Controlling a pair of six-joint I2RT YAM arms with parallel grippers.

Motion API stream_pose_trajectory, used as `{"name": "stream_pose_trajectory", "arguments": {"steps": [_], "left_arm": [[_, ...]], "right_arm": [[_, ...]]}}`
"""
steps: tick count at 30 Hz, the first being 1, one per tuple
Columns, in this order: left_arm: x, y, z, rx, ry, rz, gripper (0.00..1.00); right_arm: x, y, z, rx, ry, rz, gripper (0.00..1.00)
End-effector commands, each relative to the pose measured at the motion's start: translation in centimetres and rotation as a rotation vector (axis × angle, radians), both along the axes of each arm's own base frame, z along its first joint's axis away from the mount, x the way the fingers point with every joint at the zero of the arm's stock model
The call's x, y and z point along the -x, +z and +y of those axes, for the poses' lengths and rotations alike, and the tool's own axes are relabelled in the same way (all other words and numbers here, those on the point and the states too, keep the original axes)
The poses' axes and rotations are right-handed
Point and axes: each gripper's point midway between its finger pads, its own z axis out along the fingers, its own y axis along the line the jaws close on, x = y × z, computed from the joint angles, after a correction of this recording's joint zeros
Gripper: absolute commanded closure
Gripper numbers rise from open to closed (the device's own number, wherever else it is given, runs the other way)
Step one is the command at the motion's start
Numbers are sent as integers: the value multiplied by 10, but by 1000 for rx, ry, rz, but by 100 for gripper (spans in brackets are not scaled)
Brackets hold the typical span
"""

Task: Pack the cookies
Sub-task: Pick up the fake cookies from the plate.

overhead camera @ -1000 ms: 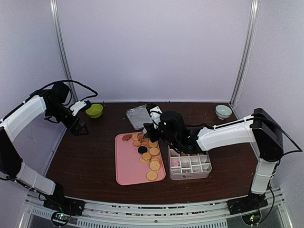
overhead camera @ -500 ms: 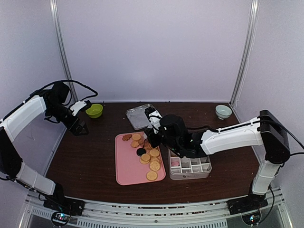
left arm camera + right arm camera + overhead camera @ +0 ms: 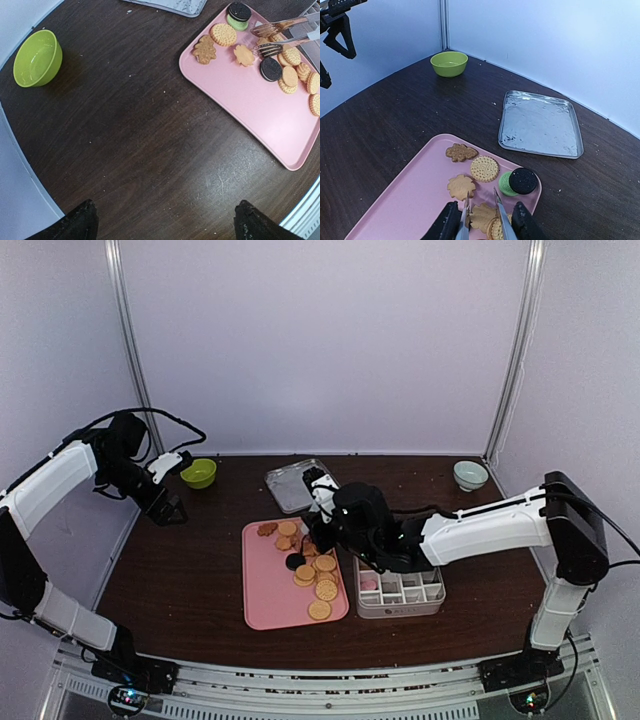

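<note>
Several cookies [image 3: 318, 575] lie on a pink tray [image 3: 270, 592]: round golden ones [image 3: 484, 168], brown flower shapes [image 3: 461, 186], a black round [image 3: 522, 180] leaning on a green one [image 3: 504, 186]. My right gripper [image 3: 484, 222] is shut on metal tongs [image 3: 502, 220] and hovers low over the tray's far end. The tong tips stand apart on either side of a flower-shaped cookie [image 3: 482, 216]. My left gripper [image 3: 165, 225] hangs open over bare table at the far left, holding nothing.
A white compartment box [image 3: 400, 590] sits right of the pink tray. A silver tray [image 3: 540, 125] lies behind it, a green bowl [image 3: 37, 57] at the back left, and a pale bowl [image 3: 470, 475] at the back right. Crumbs dot the dark table.
My right arm has shifted slightly nearer over the tray's far end with the tongs, and the tongs have narrowed a little. The left arm has not moved.
</note>
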Motion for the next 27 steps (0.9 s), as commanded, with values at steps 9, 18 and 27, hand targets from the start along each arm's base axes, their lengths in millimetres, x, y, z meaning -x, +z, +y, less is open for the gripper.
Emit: {"name": "stream_pose_trajectory", "arguments": {"steps": [9, 18, 27], "left_arm": [[-6, 14, -2, 29, 8, -40, 2], [-6, 16, -1, 26, 9, -49, 2], [-8, 18, -5, 46, -1, -47, 3]], "right_arm": [[-9, 50, 5, -13, 5, -49, 93], [-2, 108, 6, -106, 42, -100, 97], [25, 126, -49, -172, 7, -89, 96]]}}
